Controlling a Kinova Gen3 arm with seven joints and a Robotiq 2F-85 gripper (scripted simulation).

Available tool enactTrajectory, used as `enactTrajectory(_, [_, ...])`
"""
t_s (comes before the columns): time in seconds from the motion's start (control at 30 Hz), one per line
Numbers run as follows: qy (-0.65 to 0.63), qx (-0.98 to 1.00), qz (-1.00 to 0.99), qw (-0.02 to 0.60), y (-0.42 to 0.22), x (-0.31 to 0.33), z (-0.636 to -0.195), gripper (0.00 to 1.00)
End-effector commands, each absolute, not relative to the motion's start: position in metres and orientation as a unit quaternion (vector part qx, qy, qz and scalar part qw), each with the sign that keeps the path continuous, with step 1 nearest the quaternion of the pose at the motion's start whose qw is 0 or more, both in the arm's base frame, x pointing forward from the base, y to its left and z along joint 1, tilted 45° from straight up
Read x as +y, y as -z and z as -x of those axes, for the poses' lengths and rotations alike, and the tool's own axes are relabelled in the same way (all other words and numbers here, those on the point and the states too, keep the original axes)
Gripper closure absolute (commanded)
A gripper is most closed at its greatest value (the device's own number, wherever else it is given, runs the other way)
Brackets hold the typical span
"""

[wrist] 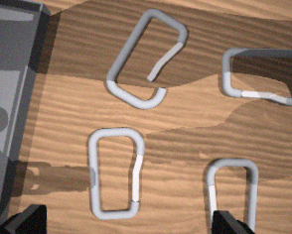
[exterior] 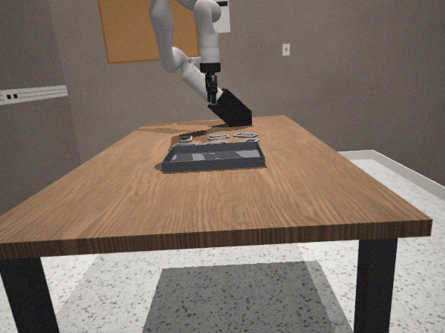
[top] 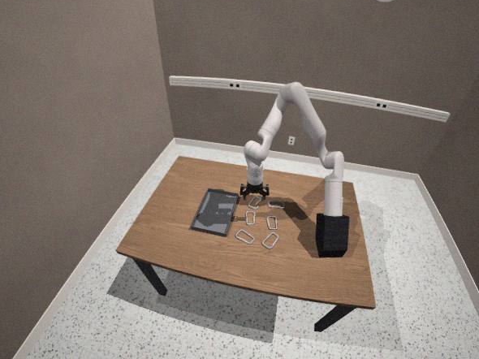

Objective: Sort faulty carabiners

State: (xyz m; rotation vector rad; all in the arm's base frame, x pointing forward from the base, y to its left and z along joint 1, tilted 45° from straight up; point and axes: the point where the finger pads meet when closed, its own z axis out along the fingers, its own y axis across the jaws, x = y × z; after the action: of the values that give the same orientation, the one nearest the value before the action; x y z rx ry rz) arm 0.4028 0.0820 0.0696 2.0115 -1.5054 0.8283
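Wrist view: we observe the claw (top: 255, 196) (exterior: 212, 103) (wrist: 131, 223) spread apart, and one carabiner (top: 255, 202) (wrist: 124, 55), at twelve o'clock, gate open.

It looks like a plain lab or test room: a white arm (top: 310, 118) (exterior: 207, 30) bolted at one edge of a wood-topped table (top: 195, 252) (exterior: 226, 203), speckled floor (top: 195, 313) (exterior: 377, 177), outlet-strip (top: 325, 94) (exterior: 38, 92) and corkboard (exterior: 128, 26) on bare walls.
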Motion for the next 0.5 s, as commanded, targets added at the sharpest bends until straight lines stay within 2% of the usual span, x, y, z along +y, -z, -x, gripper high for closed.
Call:
enactTrajectory(0.0, [-0.306,-0.55,-0.742,0.23,-0.087,0.106,-0.404,0.0])
enactTrajectory(0.33, [-0.306,-0.55,-0.742,0.23,-0.087,0.106,-0.404,0.0])
enactTrajectory(0.37, [-0.306,-0.55,-0.742,0.232,-0.121,0.138,-0.393,0.0])
enactTrajectory(0.47, [-0.306,-0.55,-0.742,0.232,-0.121,0.138,-0.393,0.0])
